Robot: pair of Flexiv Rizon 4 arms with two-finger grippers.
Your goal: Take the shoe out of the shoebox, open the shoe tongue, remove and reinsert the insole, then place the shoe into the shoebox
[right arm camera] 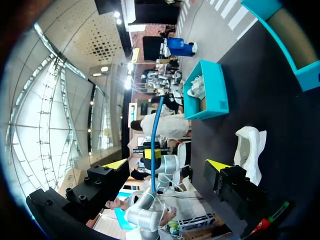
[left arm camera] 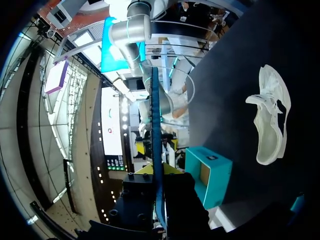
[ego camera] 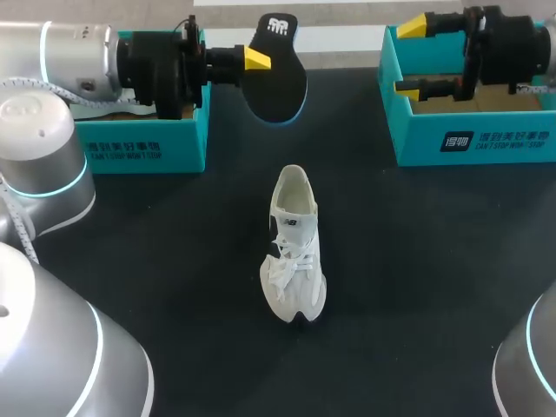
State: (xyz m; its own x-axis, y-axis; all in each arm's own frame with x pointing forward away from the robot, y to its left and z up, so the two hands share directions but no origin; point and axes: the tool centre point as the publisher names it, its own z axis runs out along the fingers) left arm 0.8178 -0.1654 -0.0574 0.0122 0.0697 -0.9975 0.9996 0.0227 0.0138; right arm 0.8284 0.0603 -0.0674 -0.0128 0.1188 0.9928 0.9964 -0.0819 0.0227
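Left gripper is clamped on the insole, which it holds in the air at 12 o'clock from the shoe. Right gripper is spread wide and holds nothing, over the right box at 2 o'clock. The shoe lies mid-table, and the left box is at 10 o'clock.

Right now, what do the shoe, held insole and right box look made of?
Shoe: white matte upper, softly creased, probably mesh or synthetic fabric. Insole: thin black sheet with a blue edge, likely fabric-faced foam. Right box: teal-printed cardboard, with a plain brown floor inside.
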